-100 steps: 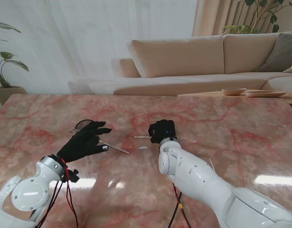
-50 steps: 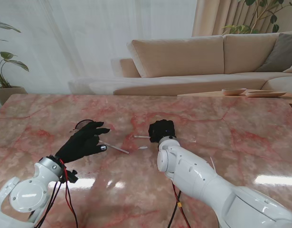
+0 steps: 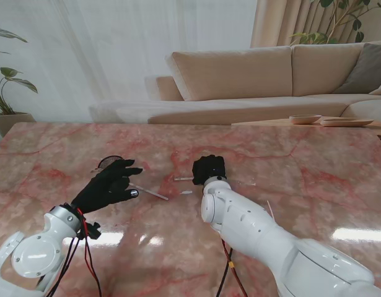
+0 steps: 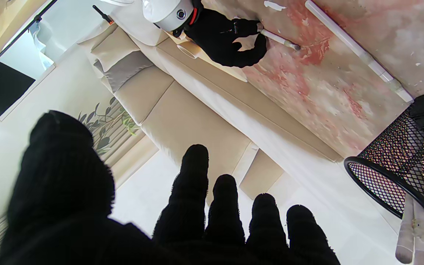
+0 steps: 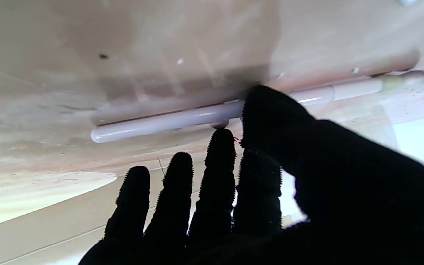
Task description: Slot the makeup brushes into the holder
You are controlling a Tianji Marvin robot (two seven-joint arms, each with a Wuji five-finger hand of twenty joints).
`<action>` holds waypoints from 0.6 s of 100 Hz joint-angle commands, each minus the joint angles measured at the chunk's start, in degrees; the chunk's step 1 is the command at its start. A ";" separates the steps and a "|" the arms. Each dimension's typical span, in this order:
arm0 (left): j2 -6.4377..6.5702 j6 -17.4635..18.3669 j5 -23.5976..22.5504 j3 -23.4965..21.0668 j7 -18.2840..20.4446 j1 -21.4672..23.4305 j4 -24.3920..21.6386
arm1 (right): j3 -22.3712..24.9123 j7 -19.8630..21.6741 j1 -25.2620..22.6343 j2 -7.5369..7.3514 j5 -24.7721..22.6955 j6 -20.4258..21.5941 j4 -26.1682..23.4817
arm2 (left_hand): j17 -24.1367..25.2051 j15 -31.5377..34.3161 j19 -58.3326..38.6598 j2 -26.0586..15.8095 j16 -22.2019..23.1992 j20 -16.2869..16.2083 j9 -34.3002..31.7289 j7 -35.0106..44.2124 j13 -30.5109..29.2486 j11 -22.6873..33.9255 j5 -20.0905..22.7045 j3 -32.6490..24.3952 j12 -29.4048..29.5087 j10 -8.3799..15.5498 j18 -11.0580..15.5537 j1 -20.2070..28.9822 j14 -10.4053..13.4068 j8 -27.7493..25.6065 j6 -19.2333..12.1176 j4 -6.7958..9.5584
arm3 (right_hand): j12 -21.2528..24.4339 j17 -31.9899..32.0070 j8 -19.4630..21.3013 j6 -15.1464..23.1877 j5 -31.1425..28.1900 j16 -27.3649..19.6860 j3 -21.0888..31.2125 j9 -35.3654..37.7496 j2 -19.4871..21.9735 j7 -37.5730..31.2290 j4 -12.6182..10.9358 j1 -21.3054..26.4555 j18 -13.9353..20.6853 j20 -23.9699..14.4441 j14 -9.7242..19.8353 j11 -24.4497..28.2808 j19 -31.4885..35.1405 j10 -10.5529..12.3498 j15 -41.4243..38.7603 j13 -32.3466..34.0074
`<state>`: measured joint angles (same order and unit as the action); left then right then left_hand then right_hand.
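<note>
At frame centre, the knit-gloved right hand [image 3: 209, 169] reaches over a smooth white brush [image 5: 168, 123] on glossy marble [image 3: 302, 167]; left hand [image 3: 109, 184] spread beside the round mesh holder [image 4: 399, 165].

From the stand, the left hand [image 3: 108, 185] covers most of the mesh holder [image 3: 109, 161], leaving only its far rim showing. The right hand [image 3: 209, 169] hides all but a short end of a brush [image 3: 183, 179]. In the left wrist view the holder is cut off at the frame's edge.
</note>
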<state>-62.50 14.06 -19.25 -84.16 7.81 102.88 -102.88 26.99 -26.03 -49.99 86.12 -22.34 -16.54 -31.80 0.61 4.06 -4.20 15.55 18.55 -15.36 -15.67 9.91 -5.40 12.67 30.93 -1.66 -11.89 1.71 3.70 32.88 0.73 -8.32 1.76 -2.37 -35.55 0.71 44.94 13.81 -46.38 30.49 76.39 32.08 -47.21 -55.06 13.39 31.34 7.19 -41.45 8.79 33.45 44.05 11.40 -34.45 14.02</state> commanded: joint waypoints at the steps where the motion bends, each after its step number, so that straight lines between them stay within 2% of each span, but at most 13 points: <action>1: -0.15 -0.28 0.01 0.01 -0.18 0.50 -0.13 | -0.48 2.12 -2.84 0.24 0.49 -0.01 1.77 | 0.60 -0.77 2.24 -1.99 -0.35 0.55 0.98 0.46 1.73 -1.30 -0.32 -0.73 -0.02 -0.04 0.76 -0.20 3.11 -0.70 -1.80 1.87 | 0.20 0.34 -14.04 -3.79 -3.73 1.40 -3.00 4.31 1.82 3.29 -2.17 2.45 0.26 -0.25 1.32 0.78 1.37 -2.08 -0.93 0.71; 8: -0.15 -0.23 0.05 0.00 -0.16 0.53 -0.10 | -0.35 2.36 -3.05 -0.09 0.45 0.07 1.23 | 0.60 -0.76 2.24 -2.05 -0.34 0.58 0.96 0.46 1.69 -1.28 -0.34 -0.74 -0.05 -0.03 0.79 -0.19 3.16 -0.70 -1.90 1.86 | 0.18 0.35 -19.36 -4.87 -2.70 1.40 -2.84 4.52 1.73 2.85 -2.07 3.04 0.28 -0.13 1.32 0.81 1.43 -2.06 -0.94 0.71; 21: -0.15 -0.24 0.12 0.04 -0.14 0.54 -0.10 | -0.34 2.70 -3.26 -0.48 0.26 0.12 0.85 | 0.62 -0.80 2.29 -2.04 -0.34 0.69 1.11 0.44 1.81 -1.33 -0.41 -0.74 -0.06 -0.06 0.78 -0.16 3.16 -0.69 -1.84 1.86 | 0.26 0.22 -20.89 -3.97 -3.82 1.40 -2.85 4.92 1.49 2.70 -2.04 3.78 0.24 -0.10 1.32 0.65 1.45 -2.02 -0.94 0.71; 25: -0.16 -0.24 0.13 0.06 -0.16 0.56 -0.11 | -0.38 2.75 -3.31 -0.54 0.20 0.10 0.83 | 0.61 -0.79 2.31 -2.12 -0.33 0.73 1.10 0.46 1.79 -1.33 -0.36 -0.74 -0.06 -0.08 0.81 -0.18 3.21 -0.70 -1.85 1.86 | 0.30 0.13 -20.10 -1.34 -6.30 1.35 -2.84 5.41 1.44 0.67 -2.01 4.00 0.17 -0.08 1.25 0.55 1.46 -2.01 -0.87 0.97; 31: -0.16 -0.20 0.11 0.08 -0.19 0.57 -0.10 | -0.54 3.02 -3.33 -0.64 0.14 0.46 0.91 | 0.61 -0.80 2.34 -2.14 -0.33 0.79 1.05 0.45 1.81 -1.30 -0.39 -0.73 -0.07 -0.09 0.76 -0.18 3.12 -0.70 -1.83 1.85 | 0.25 0.06 -15.62 2.62 -8.44 1.28 -2.54 5.81 2.25 -2.59 -1.77 4.32 0.40 -0.06 1.42 0.38 1.43 -1.90 -0.72 1.13; 33: -0.15 -0.19 0.12 0.08 -0.18 0.57 -0.10 | -0.60 3.10 -3.32 -0.63 0.15 0.59 1.01 | 0.61 -0.81 2.35 -2.17 -0.34 0.81 1.11 0.44 1.84 -1.33 -0.42 -0.74 -0.07 -0.13 0.76 -0.16 3.11 -0.70 -1.81 1.85 | -0.01 0.13 -11.88 3.18 -8.84 1.36 -2.36 5.70 2.76 -1.71 -1.66 4.37 0.57 -0.12 1.57 0.45 1.43 -1.87 -0.70 0.97; 39: -0.14 -0.19 0.15 0.06 -0.12 0.62 -0.12 | -0.78 3.37 -3.28 -0.58 0.22 0.94 1.33 | 0.60 -0.82 2.38 -2.18 -0.34 0.87 1.14 0.42 1.86 -1.34 -0.44 -0.75 -0.07 -0.13 0.76 -0.11 3.10 -0.69 -1.72 1.85 | -0.55 0.74 -6.13 3.73 -8.89 1.63 -2.09 5.12 4.03 -0.96 -1.64 4.23 1.21 -0.23 1.95 0.88 1.00 -1.91 -0.86 0.40; 46: -0.14 -0.18 0.13 0.02 -0.10 0.72 -0.16 | -0.84 3.59 -3.22 -0.50 0.43 1.55 1.72 | 0.60 -0.82 2.40 -2.21 -0.34 0.93 1.12 0.41 1.87 -1.35 -0.43 -0.77 -0.06 -0.20 0.71 -0.04 3.08 -0.68 -1.70 1.86 | -0.95 1.09 -2.76 4.19 -8.40 1.91 -1.96 4.47 5.24 -1.18 -1.75 3.93 1.61 -0.41 2.30 1.29 0.73 -1.79 -1.18 -0.21; 49: -0.13 -0.19 0.11 0.00 -0.10 0.77 -0.17 | -0.82 3.68 -3.22 -0.52 0.51 1.79 1.74 | 0.59 -0.84 2.41 -2.24 -0.35 0.96 1.13 0.40 1.90 -1.37 -0.44 -0.77 -0.06 -0.27 0.74 -0.03 3.13 -0.68 -1.65 1.86 | -1.36 1.21 0.02 4.21 -8.79 2.11 -1.86 4.25 5.61 0.19 -1.84 3.83 1.75 -0.74 2.44 1.74 0.46 -1.73 -1.38 -0.53; 60: -0.14 -0.28 0.02 -0.10 -0.11 0.93 -0.23 | -0.42 3.65 -3.32 -0.75 0.72 2.64 1.34 | 0.59 -0.85 2.46 -2.21 -0.37 1.08 1.13 0.38 1.92 -1.43 -0.40 -0.74 -0.05 -0.29 0.64 0.04 3.05 -0.66 -1.58 1.86 | -1.78 1.41 3.45 4.70 -8.57 2.29 -2.09 3.69 6.65 1.42 -1.82 3.31 2.14 -1.23 2.84 2.01 0.05 -1.46 -1.51 -0.98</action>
<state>-62.51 14.05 -19.15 -84.24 7.76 103.25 -103.01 27.09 -25.15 -50.13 85.37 -22.24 -14.15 -32.30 0.61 4.06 -3.95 14.99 18.55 -15.25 -15.67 9.91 -5.41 12.67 30.93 -1.66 -11.89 1.70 3.69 32.88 0.73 -8.32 1.75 -2.37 -36.51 1.01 49.35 12.70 -45.47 31.83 75.47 32.51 -45.46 -53.53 12.78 32.68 7.29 -41.45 9.41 31.83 44.15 13.07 -34.99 14.04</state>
